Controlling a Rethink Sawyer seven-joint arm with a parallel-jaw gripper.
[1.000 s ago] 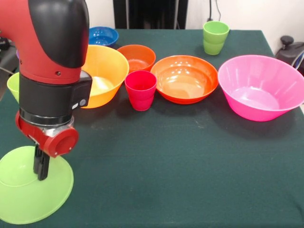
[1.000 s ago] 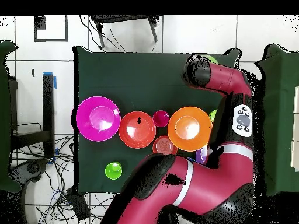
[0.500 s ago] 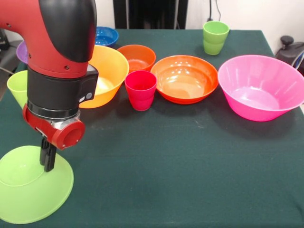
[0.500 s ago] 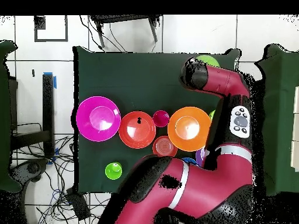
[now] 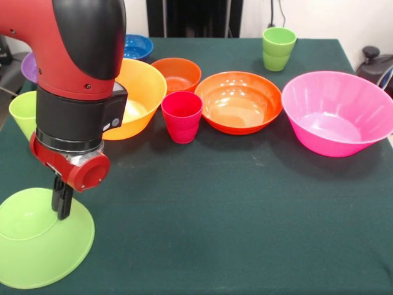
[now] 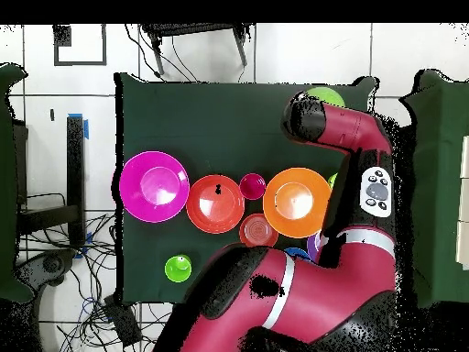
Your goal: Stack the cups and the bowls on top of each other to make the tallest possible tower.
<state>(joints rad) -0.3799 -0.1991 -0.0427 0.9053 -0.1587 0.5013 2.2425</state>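
The lime green bowl (image 5: pixel 43 246) lies rim-down at the near left corner of the table, and only its edge (image 6: pixel 327 93) shows past the arm in the overhead view. My gripper (image 5: pixel 61 206) hangs just above its right slope, fingers pressed together and holding nothing. The arm hides the gripper from overhead. In a row behind stand the yellow-orange bowl (image 5: pixel 138 92), the red-pink cup (image 5: pixel 182 117), the medium orange bowl (image 5: pixel 238 101) and the large pink bowl (image 5: pixel 338 114), each apart from the others. Nothing stands on another thing.
Farther back are a small dark orange bowl (image 5: pixel 177 74), a blue bowl (image 5: pixel 135 46), a purple bowl (image 5: pixel 29 66) and a green cup (image 5: pixel 278 48). Another light green cup (image 5: pixel 23 114) stands at the left, beside the arm.
The gripper has shifted slightly right over the lime green bowl. The bowl and everything else have stayed put.
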